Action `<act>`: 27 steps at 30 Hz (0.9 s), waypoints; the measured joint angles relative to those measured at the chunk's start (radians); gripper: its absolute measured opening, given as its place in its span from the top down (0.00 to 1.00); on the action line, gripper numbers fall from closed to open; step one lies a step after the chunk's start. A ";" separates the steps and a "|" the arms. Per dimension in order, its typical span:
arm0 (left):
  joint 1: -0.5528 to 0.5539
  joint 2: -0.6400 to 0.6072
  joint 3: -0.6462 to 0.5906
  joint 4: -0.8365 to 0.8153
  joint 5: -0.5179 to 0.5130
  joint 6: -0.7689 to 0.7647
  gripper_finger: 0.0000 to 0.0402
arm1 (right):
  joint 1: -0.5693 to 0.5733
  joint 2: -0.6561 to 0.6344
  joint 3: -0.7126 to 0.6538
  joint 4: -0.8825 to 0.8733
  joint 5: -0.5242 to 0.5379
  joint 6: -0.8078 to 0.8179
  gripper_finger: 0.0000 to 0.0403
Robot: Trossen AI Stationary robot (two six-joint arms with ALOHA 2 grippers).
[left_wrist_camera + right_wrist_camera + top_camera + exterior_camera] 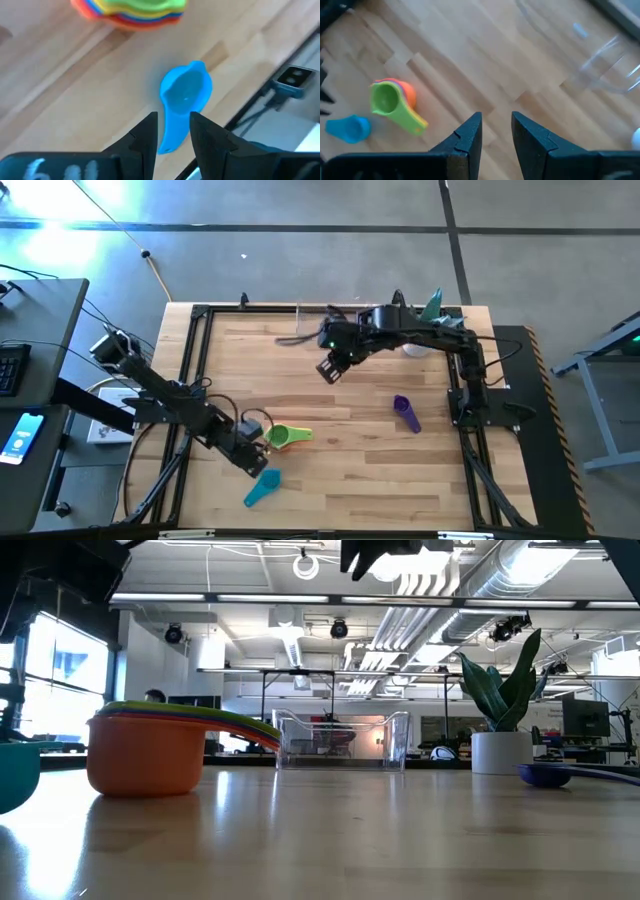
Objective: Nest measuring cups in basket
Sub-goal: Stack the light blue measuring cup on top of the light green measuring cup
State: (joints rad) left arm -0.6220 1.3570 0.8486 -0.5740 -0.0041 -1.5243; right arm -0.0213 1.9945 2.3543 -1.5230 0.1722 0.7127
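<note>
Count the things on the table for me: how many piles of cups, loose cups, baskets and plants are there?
stack of nested cups: 1
loose cups: 2, the blue cup and the purple cup
clear basket: 1
potted plant: 1
Total: 5

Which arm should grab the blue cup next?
Left. Its gripper hangs right over the blue cup, jaws part open above the table. The right gripper is far off mid-table near the basket, empty.
</note>
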 joint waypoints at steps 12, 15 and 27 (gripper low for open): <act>0.000 -0.219 -0.001 -0.214 -0.096 0.196 0.74 | 0.209 0.003 0.000 0.008 0.038 0.368 0.76; 0.000 -0.264 0.000 -0.246 -0.098 0.251 0.74 | 0.251 0.014 0.000 0.022 0.036 0.439 0.76; 0.000 -0.379 0.000 -0.330 -0.111 0.351 0.74 | 0.377 0.101 0.000 0.117 0.035 0.731 0.72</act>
State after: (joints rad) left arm -0.6220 0.9779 0.8486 -0.9042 -0.1152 -1.1732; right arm 0.3552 2.0958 2.3543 -1.4056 0.2076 1.4433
